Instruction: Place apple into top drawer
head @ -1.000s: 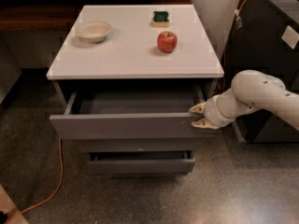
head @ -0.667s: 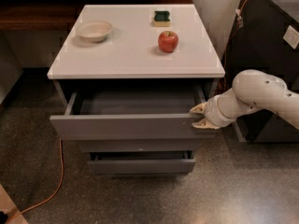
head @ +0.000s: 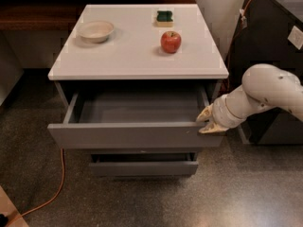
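The apple (head: 171, 41) is small, round and red. It sits on the white top of the cabinet, right of middle and about midway between front and back. The top drawer (head: 135, 135) is pulled out, and its grey box interior is bare. My gripper (head: 206, 121) is at the right end of the drawer's front panel, against its top corner. The white arm reaches in from the right. The apple is well behind and above the gripper, apart from it.
A beige bowl (head: 95, 30) sits at the back left of the cabinet top (head: 132, 60). A green-and-yellow sponge (head: 164, 17) lies at the back, behind the apple. A narrower lower drawer (head: 142, 168) stands slightly out. An orange cable (head: 56, 188) lies on the floor at left. A dark cabinet (head: 272, 41) stands at right.
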You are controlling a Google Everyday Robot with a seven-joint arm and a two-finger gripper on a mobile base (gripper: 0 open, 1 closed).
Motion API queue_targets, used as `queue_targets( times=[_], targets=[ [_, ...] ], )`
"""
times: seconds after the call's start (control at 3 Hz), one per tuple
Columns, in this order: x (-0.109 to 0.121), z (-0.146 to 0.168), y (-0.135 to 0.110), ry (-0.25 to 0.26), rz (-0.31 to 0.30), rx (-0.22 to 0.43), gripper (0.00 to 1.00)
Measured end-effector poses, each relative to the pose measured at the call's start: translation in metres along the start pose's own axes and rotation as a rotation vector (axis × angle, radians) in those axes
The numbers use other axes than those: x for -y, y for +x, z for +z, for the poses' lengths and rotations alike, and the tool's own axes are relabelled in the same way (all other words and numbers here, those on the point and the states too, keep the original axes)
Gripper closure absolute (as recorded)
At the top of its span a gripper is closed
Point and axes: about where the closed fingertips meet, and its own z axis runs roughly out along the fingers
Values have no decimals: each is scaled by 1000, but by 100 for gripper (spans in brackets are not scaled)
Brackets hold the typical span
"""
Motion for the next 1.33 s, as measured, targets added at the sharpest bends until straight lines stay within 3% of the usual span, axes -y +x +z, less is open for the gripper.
queue_targets(
  times=[0.67, 1.0, 1.33],
  targets=[
    [17, -33, -28, -99, -27, 12, 0],
    [31, -39, -42, -122, -44, -5, 0],
    [44, -39, -53, -141, -48, -13, 15]
  ],
)
